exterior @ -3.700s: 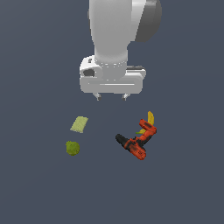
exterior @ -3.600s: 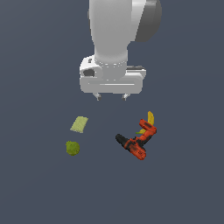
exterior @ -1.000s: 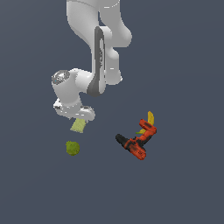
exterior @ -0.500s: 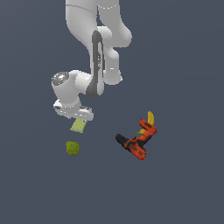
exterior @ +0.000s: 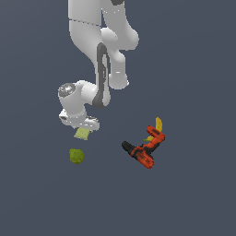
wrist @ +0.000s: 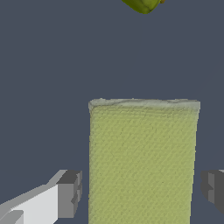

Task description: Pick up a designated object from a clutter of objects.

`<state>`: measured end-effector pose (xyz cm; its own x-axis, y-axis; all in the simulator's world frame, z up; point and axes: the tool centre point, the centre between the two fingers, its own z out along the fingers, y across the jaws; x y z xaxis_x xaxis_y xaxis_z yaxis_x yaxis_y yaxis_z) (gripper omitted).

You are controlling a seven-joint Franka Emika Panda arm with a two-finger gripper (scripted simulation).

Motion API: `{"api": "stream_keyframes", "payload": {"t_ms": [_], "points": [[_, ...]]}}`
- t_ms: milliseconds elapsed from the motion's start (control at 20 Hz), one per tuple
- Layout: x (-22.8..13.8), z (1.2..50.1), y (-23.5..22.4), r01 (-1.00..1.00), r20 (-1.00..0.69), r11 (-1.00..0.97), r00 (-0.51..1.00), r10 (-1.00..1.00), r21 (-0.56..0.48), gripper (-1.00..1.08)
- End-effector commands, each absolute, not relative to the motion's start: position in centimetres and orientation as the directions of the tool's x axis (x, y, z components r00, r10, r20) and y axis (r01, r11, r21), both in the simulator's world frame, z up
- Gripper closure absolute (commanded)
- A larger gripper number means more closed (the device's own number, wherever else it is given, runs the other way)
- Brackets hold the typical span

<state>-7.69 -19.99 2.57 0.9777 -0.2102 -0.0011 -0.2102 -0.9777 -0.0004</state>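
The designated object, a thin pale yellow-green pad point(exterior: 82, 134) with a sponge texture, lies flat on the floor and fills the wrist view point(wrist: 144, 157). My gripper point(exterior: 81, 125) is lowered right over it. In the wrist view the gripper point(wrist: 141, 192) is open. Its two grey fingertips point(wrist: 70, 194) stand on either side of the pad with a narrow gap on each side. The olive-green ball point(exterior: 76, 156) lies just beyond the pad and shows at the wrist view's edge point(wrist: 142, 4). The red-and-black drill point(exterior: 144, 150) lies toward the exterior view's right.
A small yellow curved piece point(exterior: 158, 123) lies against the far end of the drill. The dark grey floor point(exterior: 193, 193) surrounds the items. The white arm point(exterior: 99, 55) rises above the pad.
Since 3.7 s ago the arm has swung toward the exterior view's left and come down over the pad. Over the last second it has come further down. No item has shifted.
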Motion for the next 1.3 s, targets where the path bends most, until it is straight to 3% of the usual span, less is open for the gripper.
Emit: {"api": "stream_keyframes", "payload": {"t_ms": [0,250,300,1250], "points": [[-7.7,1.6,-20.0,-0.21,0.0,-0.978,0.978,-0.21,0.0,-0.92],[-7.7,1.0,-20.0,-0.21,0.0,-0.978,0.978,-0.21,0.0,-0.92],[-7.7,1.0,-20.0,-0.21,0.0,-0.978,0.978,-0.21,0.0,1.08],[-7.0,3.2,-19.2,-0.211,0.0,-0.978,0.978,-0.211,0.0,1.08]]}}
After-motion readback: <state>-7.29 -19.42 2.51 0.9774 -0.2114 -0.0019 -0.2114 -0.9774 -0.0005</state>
